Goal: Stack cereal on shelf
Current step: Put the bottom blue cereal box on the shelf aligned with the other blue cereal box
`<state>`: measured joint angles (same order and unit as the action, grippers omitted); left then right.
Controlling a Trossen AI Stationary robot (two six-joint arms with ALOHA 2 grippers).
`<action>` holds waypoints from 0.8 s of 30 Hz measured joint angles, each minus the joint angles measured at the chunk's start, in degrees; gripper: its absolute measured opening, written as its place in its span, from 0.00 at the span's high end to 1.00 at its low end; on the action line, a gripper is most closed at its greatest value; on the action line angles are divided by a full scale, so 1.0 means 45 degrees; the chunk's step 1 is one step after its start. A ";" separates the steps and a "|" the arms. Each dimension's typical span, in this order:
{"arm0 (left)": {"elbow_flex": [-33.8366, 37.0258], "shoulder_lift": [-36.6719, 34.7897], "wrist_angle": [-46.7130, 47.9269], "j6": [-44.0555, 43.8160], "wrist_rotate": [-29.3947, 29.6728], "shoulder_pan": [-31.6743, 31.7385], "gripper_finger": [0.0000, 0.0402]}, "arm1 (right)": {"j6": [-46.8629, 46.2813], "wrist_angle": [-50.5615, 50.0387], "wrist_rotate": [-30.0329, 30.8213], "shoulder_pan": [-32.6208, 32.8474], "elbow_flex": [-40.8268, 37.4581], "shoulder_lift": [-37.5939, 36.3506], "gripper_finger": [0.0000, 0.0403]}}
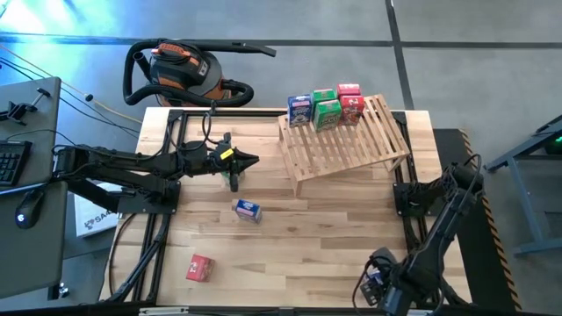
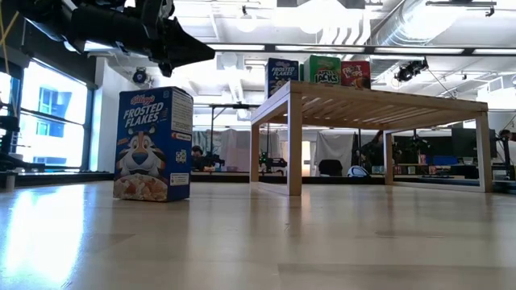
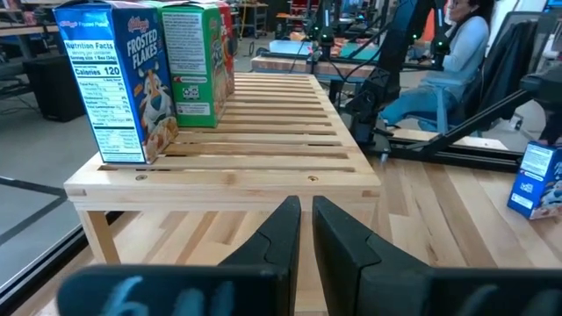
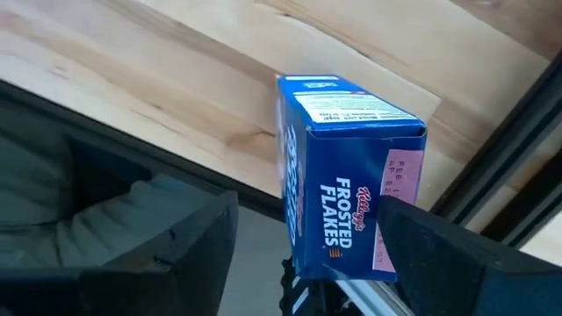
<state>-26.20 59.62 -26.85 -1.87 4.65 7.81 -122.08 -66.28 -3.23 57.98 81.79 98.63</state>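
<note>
The slatted wooden shelf (image 1: 356, 145) stands on the table's far right part. Several cereal boxes (image 1: 327, 107), blue, green and red, stand upright on its far left end (image 3: 167, 70). A blue box (image 1: 248, 210) stands upright on the table's middle (image 2: 153, 145). A red box (image 1: 200, 268) lies near the near left edge. My left gripper (image 1: 250, 161) hovers shut and empty above the table, left of the shelf (image 3: 306, 215). My right gripper (image 1: 376, 288) is at the near right edge, open, with its fingers on either side of another blue box (image 4: 351, 175). My right gripper has one finger (image 4: 430, 254) standing in front of the blue box's top end. I cannot tell whether it touches. The other finger (image 4: 184, 254) stands apart from the box's front face. The box's lower end is hidden.
A vacuum cleaner (image 1: 176, 75) sits beyond the table's far left edge. Black frame rails (image 1: 167, 158) run along the table's left and right sides. Bare planks lie between the two loose boxes and the shelf. A seated person (image 3: 452, 53) shows beyond the table.
</note>
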 joint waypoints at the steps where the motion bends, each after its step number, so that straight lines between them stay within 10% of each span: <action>1: 0.0000 -0.0002 0.0000 -0.0004 -0.0002 0.0000 0.94 | 0.0040 0.0035 0.0032 -0.0036 0.0035 0.0000 0.33; 24: 0.0000 -0.0002 0.0004 -0.0004 -0.0007 -0.0005 0.94 | 0.0896 -0.1918 0.0263 -0.0430 0.1499 0.0039 0.25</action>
<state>-26.20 59.61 -26.83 -1.89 4.62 7.79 -118.04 -74.91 -2.04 56.04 88.53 98.80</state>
